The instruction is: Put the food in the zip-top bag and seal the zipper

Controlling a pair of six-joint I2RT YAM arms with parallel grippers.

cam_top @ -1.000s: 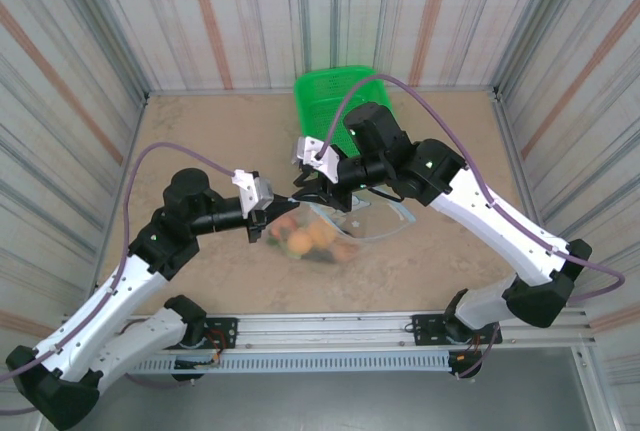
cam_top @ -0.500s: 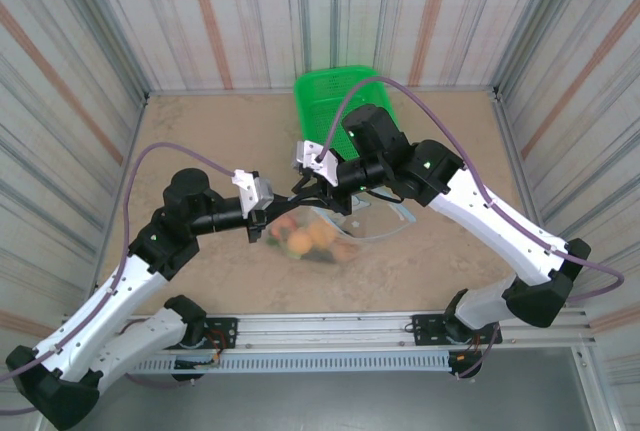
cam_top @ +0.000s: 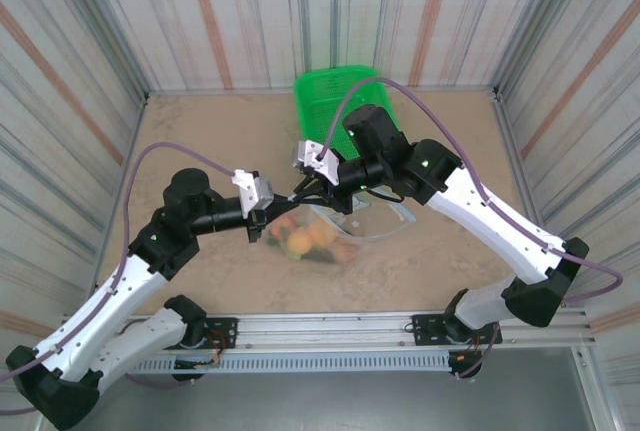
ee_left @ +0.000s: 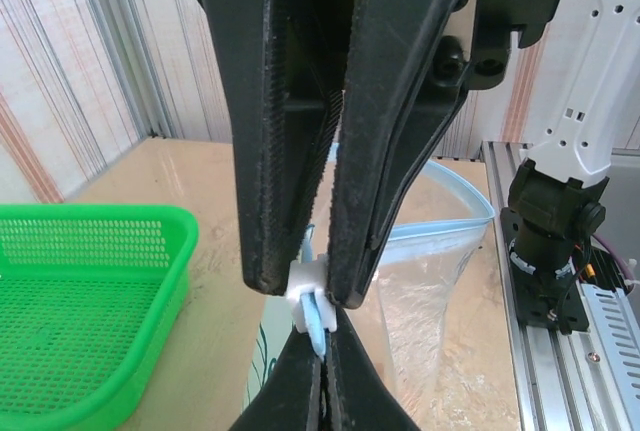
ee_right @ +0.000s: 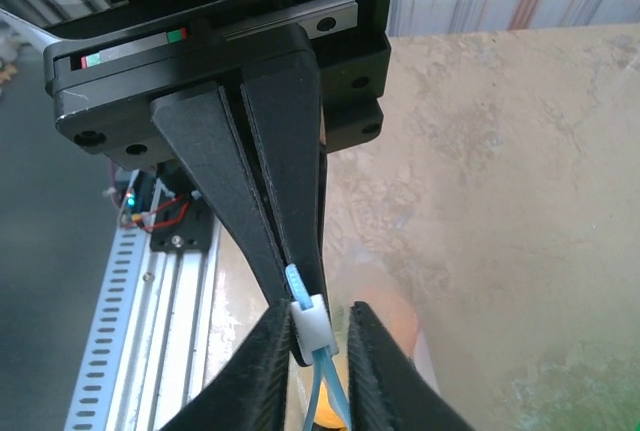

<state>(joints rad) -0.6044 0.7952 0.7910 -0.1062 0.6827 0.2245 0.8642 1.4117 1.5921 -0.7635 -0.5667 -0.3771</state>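
Plastic, clear and crinkled, makes up the zip-top bag (cam_top: 372,223), which is laid at the middle of the sandy desk (cam_top: 200,141), between the two arms and just in front of the green mesh basket (cam_top: 335,101). The food (cam_top: 310,239) is seen through its wall at the near left end — two orange-yellow round fruits bunched together, with something green and something darker beneath them that cannot be made out. The zipper (ee_left: 440,228) is shown as a thin pale blue strip along the mouth, which is parted into a loop on the right arm's side; at the left end the two blue edges are brought together and a small white slider (ee_right: 310,323) is threaded on them. The left claw (ee_left: 310,289) is closed flat on that end of the strip, its ribbed pads pressed together with the slider right at their tips. The right claw (ee_right: 322,309) is set tip to tip against it from the opposite side — its fingers are held narrowly apart astride the strip, one laid against the slider while a sliver of desk is seen between the slider and the other, so nothing is clamped by it.
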